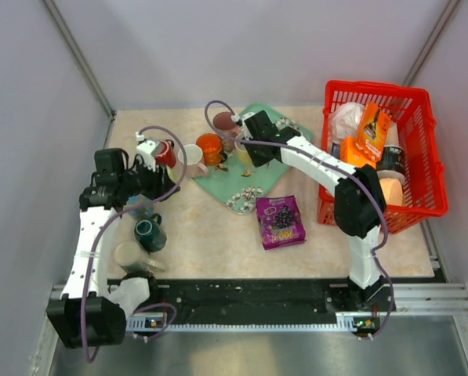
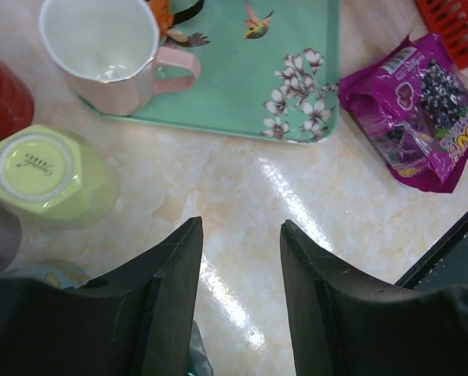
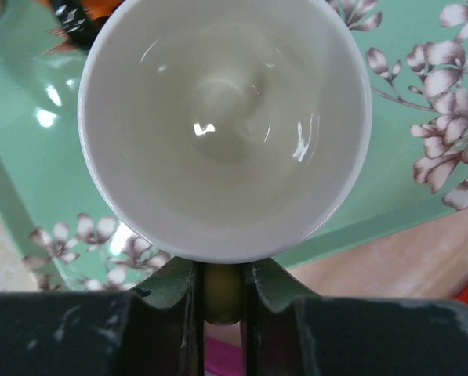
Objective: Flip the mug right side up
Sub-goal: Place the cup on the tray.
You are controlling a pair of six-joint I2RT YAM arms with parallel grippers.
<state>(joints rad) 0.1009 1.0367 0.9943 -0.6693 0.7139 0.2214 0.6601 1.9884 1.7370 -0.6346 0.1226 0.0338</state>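
The right hand grips the upright mug by its handle above the green tray. The left hand is open.

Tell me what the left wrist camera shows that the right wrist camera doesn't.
Only the left wrist view: the open left gripper over the marbled table, an upside-down yellow-green mug, an upright pink-handled mug at the edge of the green floral tray, a red mug and a purple snack packet.
Only the right wrist view: the right gripper shut on the handle of a pale mug, its white inside facing the camera.
Both: the tray and the table.
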